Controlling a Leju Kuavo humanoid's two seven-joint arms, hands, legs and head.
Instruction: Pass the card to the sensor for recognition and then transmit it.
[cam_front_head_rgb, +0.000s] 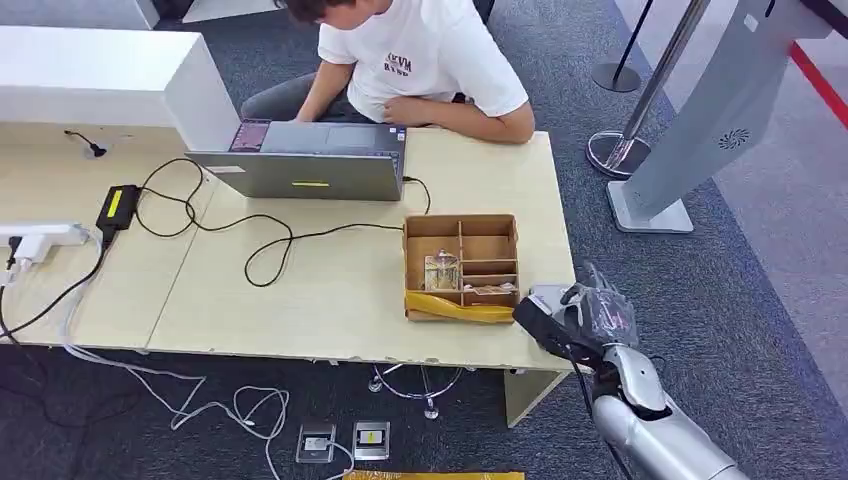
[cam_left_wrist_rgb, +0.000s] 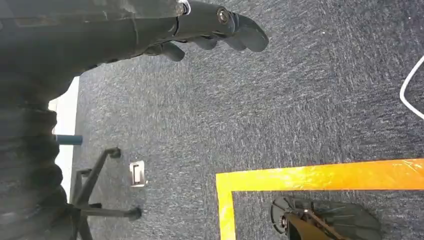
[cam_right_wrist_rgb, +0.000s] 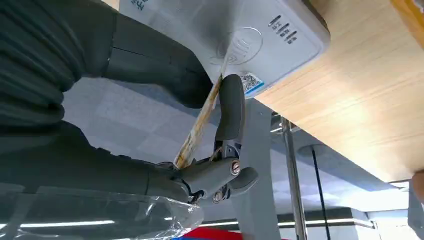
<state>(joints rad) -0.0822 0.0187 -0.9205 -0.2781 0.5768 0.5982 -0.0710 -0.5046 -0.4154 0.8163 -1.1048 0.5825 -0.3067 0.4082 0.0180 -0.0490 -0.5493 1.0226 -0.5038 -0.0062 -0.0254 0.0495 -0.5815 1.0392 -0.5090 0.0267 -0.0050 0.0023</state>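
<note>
**Card held at the sensor**

The card (cam_right_wrist_rgb: 200, 125) is pinched edge-on between the thumb and a dark finger (cam_right_wrist_rgb: 231, 110) of the right hand (cam_right_wrist_rgb: 165, 145), its far end touching the face of the grey sensor (cam_right_wrist_rgb: 250, 35) — just by the round contactless mark. The sensor sits on the pale wooden table (cam_right_wrist_rgb: 360, 110), near its edge.

From the head view, the right hand (cam_front_head_rgb: 590, 315) hovers at the table's near right corner, wrapped in clear film, with the sensor (cam_front_head_rgb: 540, 305) right under it; the card itself is too small to make out there. Just beside the sensor stands a cardboard box (cam_front_head_rgb: 461, 262) with compartments, a yellow strip along its near wall.

The left hand (cam_left_wrist_rgb: 210, 30) hangs over dark carpet, fingers loosely curled and holding nothing.

Farther back on the table (cam_front_head_rgb: 330, 300) — a grey laptop (cam_front_head_rgb: 305, 165), a black cable (cam_front_head_rgb: 270, 245) looping across the top, a power brick (cam_front_head_rgb: 117, 207) and a white power strip (cam_front_head_rgb: 35, 240). A person (cam_front_head_rgb: 420, 60) in a white T-shirt sits behind the laptop, one forearm on the table.
</note>
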